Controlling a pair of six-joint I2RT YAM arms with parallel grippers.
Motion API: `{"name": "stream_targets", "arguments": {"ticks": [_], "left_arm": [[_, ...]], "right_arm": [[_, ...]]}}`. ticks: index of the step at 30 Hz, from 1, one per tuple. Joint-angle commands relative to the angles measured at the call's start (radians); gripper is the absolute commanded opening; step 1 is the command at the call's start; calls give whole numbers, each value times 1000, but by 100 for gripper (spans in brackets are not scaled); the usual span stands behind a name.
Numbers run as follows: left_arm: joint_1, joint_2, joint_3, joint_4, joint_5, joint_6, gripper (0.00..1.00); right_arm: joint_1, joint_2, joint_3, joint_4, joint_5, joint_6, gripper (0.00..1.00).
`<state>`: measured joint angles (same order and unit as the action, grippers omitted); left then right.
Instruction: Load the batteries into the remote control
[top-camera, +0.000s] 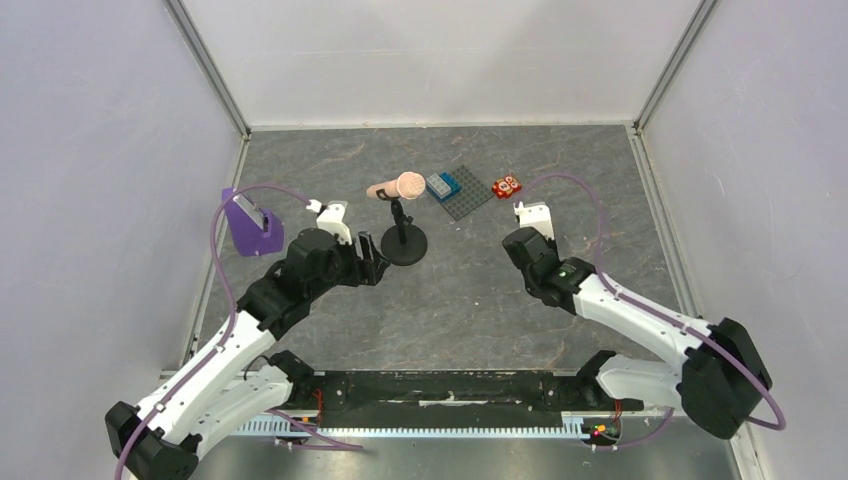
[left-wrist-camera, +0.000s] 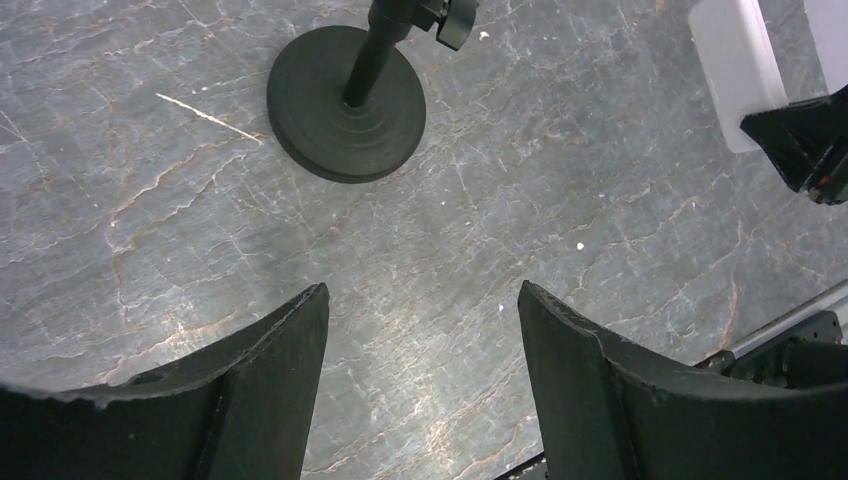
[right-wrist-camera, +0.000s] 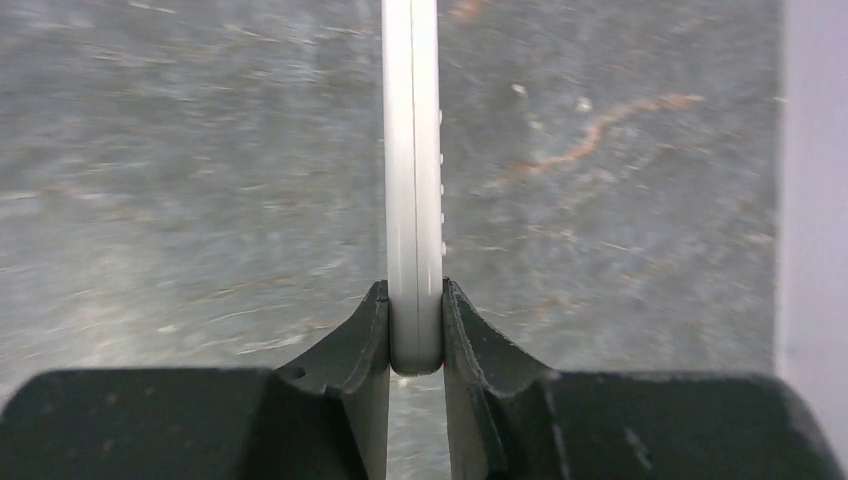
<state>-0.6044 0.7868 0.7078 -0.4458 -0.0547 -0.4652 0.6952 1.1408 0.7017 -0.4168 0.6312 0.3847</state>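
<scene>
1. white remote (right-wrist-camera: 413, 150) is clamped by the right fingers (right-wrist-camera: 372, 335), which are closed across its thickness at the near end.
2. its long axis runs straight out from those fingers and sits edge-on to the right wrist cam. it looks held clear of the surface (right-wrist-camera: 150, 150).
3. button bumps show along its right edge in that view, so the back face probably points the opposite way.
4. left fingers (left-wrist-camera: 270, 370) are spread wide with nothing between them, over bare surface.
5. from the left wrist, the remote lies ahead and to the right, beyond the black stand base (left-wrist-camera: 345, 105) and well apart from the fingers.
6. batteries: can't find them in any view.
7. the left arm is the free one, so fetching and inserting likely falls to it. the back face already points toward it.
</scene>
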Motion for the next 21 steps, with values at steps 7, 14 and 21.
{"name": "stream_targets", "arguments": {"ticks": [7, 14, 21], "left_arm": [[-3, -22, -11, 18, -15, -38, 75], [-4, -29, -13, 30, 6, -45, 75], [-3, -63, -10, 35, 24, -44, 76]], "right_arm": [[-4, 145, -66, 30, 304, -15, 0], [-3, 199, -64, 50, 209, -15, 12], [-15, 204, -83, 93, 24, -12, 34]]}}
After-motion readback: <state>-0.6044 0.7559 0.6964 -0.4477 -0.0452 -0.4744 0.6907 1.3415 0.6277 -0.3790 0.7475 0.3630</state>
